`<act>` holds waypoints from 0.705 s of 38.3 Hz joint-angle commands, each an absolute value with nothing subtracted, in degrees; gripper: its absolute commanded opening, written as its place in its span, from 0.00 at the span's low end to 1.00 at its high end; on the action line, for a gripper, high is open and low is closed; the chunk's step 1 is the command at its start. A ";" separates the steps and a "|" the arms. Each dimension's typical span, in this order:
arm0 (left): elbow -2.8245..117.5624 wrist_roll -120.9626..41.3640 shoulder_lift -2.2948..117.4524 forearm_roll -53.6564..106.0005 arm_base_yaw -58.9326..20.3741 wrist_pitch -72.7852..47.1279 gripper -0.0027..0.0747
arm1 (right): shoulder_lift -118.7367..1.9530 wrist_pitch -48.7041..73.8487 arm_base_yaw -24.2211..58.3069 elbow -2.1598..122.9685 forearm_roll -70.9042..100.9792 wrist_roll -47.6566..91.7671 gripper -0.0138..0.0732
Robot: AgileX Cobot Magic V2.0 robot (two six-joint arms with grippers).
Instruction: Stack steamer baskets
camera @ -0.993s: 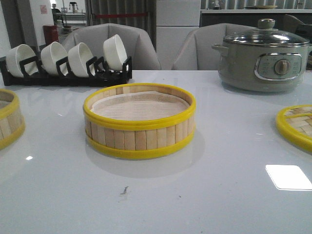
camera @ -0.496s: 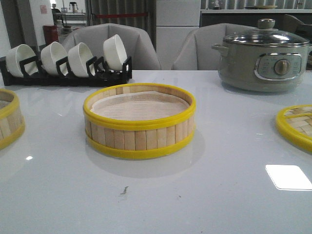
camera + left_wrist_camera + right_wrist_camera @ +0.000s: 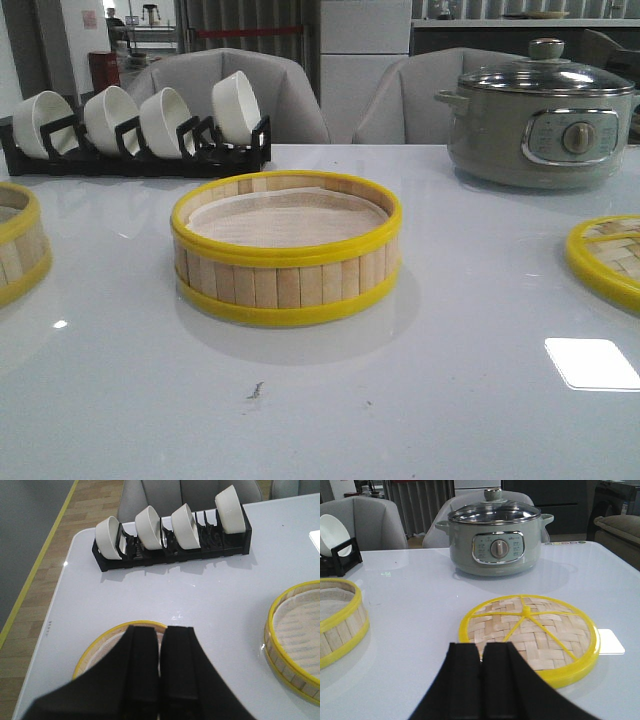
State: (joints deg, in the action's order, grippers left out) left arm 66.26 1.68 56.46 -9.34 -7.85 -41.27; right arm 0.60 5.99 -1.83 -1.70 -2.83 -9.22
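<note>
A: Surface? 
B: Glossy white desk, grey chairs behind.

A: Items? 
B: One round bamboo-slat steamer basket with yellow rims at centre; a second basket at the left edge; woven yellow-rimmed lid right.

A: End effectors? 
B: Left end effector closed, empty, above the second basket; right end effector closed, empty, near the lid.
</note>
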 commanded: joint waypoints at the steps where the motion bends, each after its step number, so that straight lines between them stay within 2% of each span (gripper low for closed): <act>1: 67.95 1.87 55.85 -10.34 -8.09 -37.67 0.15 | 1.73 0.45 -2.19 -0.91 -3.51 -9.00 0.22; 7: 67.95 1.87 55.85 -10.74 -8.09 -39.45 0.15 | 1.73 -6.55 -2.19 -0.78 -3.20 -9.00 0.22; 12: 67.95 1.87 55.85 -13.56 -8.09 -40.70 0.15 | 1.73 -6.05 -2.19 3.60 -3.19 -9.00 0.22; 16: 67.95 1.87 55.85 -15.27 -8.09 -40.94 0.15 | 1.24 3.93 -2.19 11.95 -5.10 -8.93 0.22; 21: 67.95 1.87 55.85 -15.26 -8.09 -40.69 0.15 | -6.39 19.36 -2.19 25.25 -4.63 -8.99 0.22; 27: 67.95 1.97 55.85 -15.15 -8.09 -40.79 0.15 | -20.03 23.51 -2.19 35.05 -4.06 -8.99 0.22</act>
State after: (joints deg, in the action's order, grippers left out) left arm 66.26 1.68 56.46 -14.40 -7.85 -44.48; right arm -12.95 25.56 -1.83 29.56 -4.35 -9.22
